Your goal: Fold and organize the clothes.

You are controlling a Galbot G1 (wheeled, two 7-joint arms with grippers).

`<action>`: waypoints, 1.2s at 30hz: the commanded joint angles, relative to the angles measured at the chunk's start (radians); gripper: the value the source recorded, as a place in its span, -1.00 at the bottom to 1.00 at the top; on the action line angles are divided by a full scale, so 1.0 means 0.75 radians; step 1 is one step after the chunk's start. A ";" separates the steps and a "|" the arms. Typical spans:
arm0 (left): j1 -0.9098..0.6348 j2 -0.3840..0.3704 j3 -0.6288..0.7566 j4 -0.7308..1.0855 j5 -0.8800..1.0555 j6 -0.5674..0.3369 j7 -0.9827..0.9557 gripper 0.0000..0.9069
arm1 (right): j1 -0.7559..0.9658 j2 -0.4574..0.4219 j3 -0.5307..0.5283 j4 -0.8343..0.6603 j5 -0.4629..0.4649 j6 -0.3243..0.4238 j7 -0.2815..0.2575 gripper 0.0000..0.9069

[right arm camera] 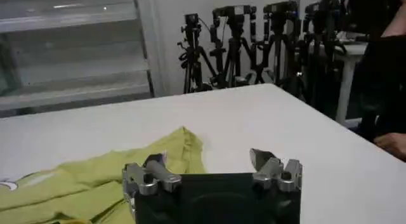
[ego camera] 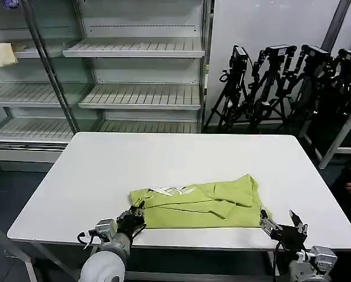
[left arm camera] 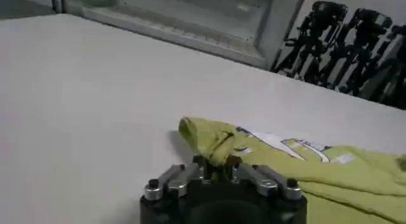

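Lime T-shirt (ego camera: 202, 204) lies half-folded along the desk's (ego camera: 181, 158) near edge, long axis side to side. Left tool (ego camera: 130, 222) pinches its left end; right tool (ego camera: 282, 225), open, sits just beside the right end.

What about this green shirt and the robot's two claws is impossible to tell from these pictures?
- T-shirt: the folds hide its underside and most of the white print in the head view.
- Left gripper: in the left wrist view, bunched cloth hides its fingertips.
- Right gripper: in the right wrist view, its own body covers the table directly beneath.
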 commanded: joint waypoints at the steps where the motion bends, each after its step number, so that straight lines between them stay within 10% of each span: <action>1: 0.008 0.006 -0.102 -0.059 -0.214 -0.063 0.021 -0.96 | -0.005 0.007 0.008 0.015 0.002 0.001 0.006 1.00; 26: 0.001 0.360 -0.692 -0.019 -0.688 -0.043 0.097 -0.96 | -0.011 0.020 0.029 0.025 0.003 0.007 0.016 1.00; 36: -0.081 0.189 -0.505 -0.199 -1.105 -0.086 0.110 -0.96 | -0.064 0.030 0.054 0.070 -0.008 0.009 0.017 1.00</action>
